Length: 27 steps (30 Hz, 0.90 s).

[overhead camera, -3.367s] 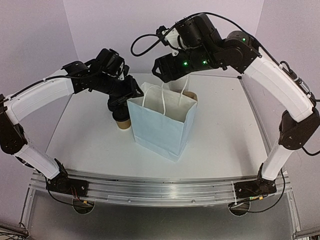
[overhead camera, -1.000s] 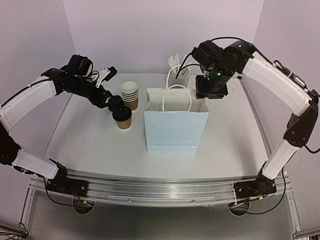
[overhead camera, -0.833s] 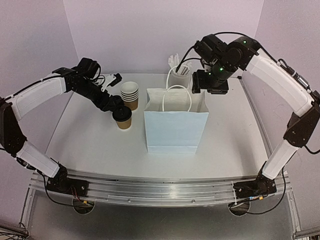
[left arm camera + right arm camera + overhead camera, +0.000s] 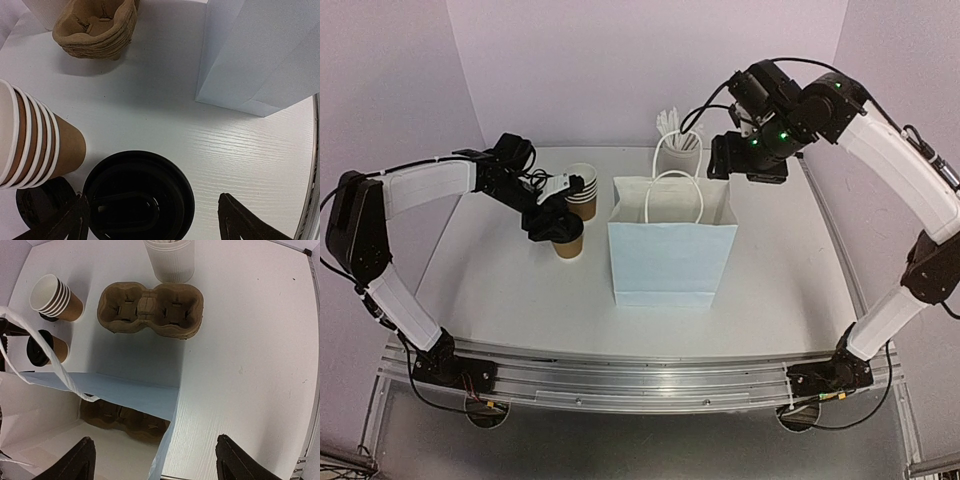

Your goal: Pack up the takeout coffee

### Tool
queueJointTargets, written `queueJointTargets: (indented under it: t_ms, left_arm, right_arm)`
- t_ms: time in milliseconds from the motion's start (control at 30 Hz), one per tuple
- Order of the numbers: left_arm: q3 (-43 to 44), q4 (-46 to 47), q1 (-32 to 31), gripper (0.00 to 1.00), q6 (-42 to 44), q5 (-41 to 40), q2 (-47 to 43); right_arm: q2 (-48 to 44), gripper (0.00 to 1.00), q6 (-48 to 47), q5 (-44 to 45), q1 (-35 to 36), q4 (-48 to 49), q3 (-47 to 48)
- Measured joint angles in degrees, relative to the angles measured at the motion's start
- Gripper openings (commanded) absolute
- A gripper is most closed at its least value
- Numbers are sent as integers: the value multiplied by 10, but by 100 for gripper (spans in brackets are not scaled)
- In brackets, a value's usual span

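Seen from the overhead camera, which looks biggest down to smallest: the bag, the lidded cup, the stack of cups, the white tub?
Largest: the bag.
Next: the white tub.
Last: the stack of cups and the lidded cup look about alike. The left gripper covers part of the cup, so I won't rank them.

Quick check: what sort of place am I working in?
Probably a lab mock-up of a café takeout counter: bare white table, paper bag, stacked cups, pulp cup carriers.

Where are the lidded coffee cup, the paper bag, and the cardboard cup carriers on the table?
lidded coffee cup [image 4: 140,197], left wrist view, centre of black lid
paper bag [image 4: 672,255], top external view, front face
cup carriers [image 4: 150,309], right wrist view, middle between the wells
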Motion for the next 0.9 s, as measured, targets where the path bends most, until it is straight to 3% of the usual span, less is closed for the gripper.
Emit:
queueJointTargets:
  t_ms: [433, 900]
  left_arm:
    - [17, 33, 0, 87, -7, -14, 39]
    - [56, -25, 8, 93, -6, 7, 40]
  right_arm:
    - [-1, 76, -7, -21, 0, 25, -40]
    - [-1, 76, -17, -36, 0, 38, -42]
